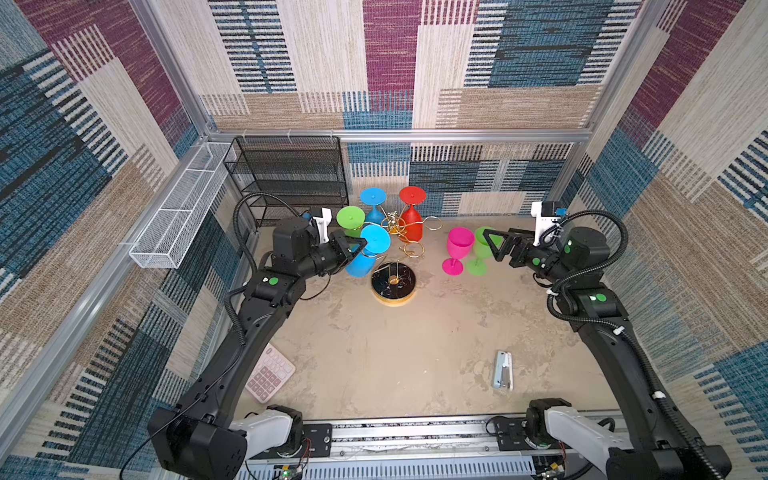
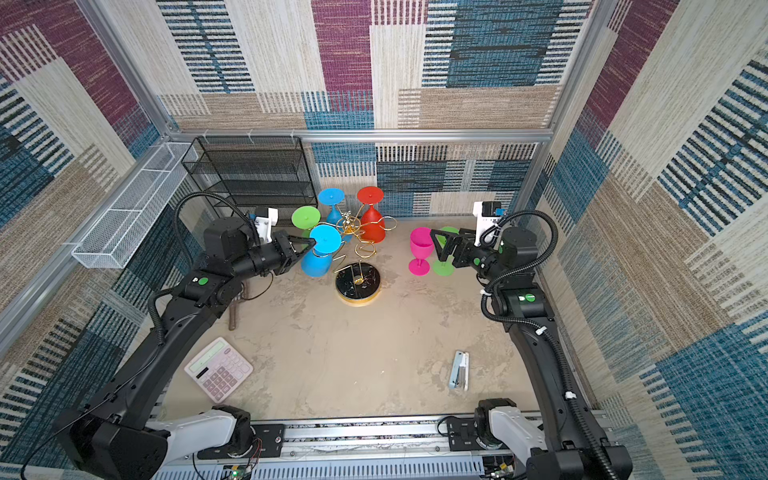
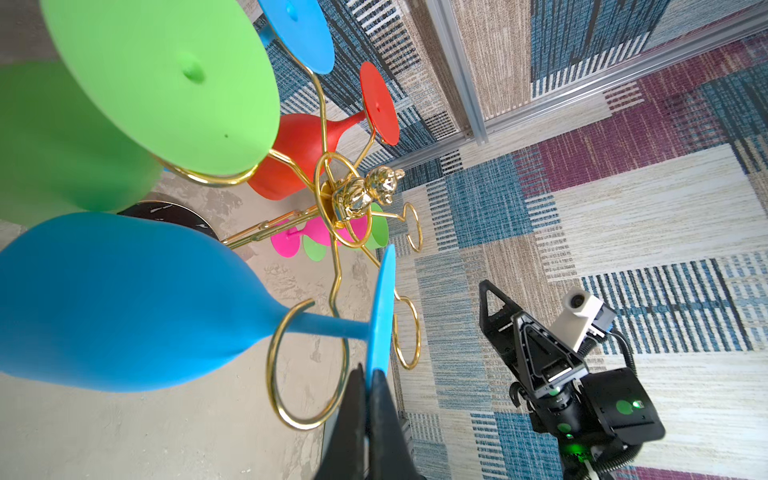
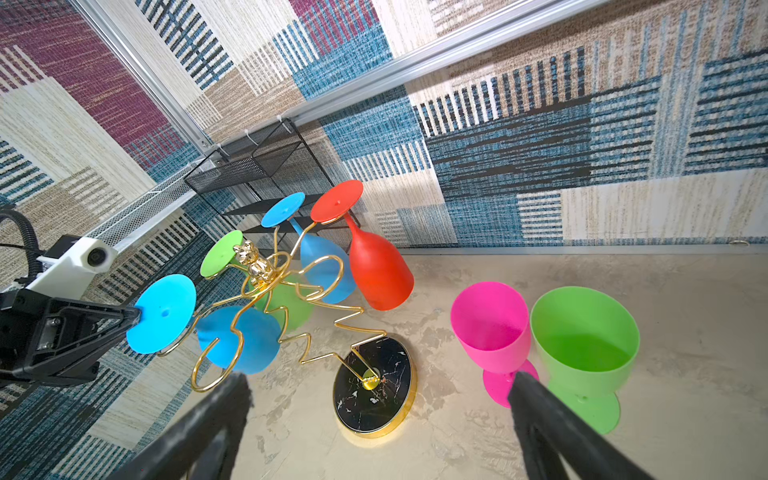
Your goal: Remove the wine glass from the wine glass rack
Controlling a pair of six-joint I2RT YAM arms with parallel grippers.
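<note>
The gold wine glass rack (image 1: 393, 286) stands mid-table on its round black base (image 4: 374, 386). A green (image 1: 350, 217), a blue (image 1: 372, 197) and a red glass (image 1: 412, 208) hang from it upside down. A nearer blue wine glass (image 1: 359, 266) also hangs there, its stem at the open mouth of a ring (image 3: 307, 361). My left gripper (image 1: 360, 248) (image 3: 370, 374) is shut on the edge of that glass's foot (image 3: 384, 307). My right gripper (image 1: 494, 249) (image 4: 380, 380) stands open and holds nothing, beside a pink (image 4: 490, 328) and a green glass (image 4: 582, 345) standing upright on the table.
A black mesh shelf unit (image 1: 291, 174) stands at the back left, with a white wire basket (image 1: 183, 216) on the left wall. A pink calculator (image 2: 218, 370) lies front left and a stapler (image 1: 503, 370) front right. Two rack rings (image 3: 411, 226) (image 3: 409, 332) hold nothing.
</note>
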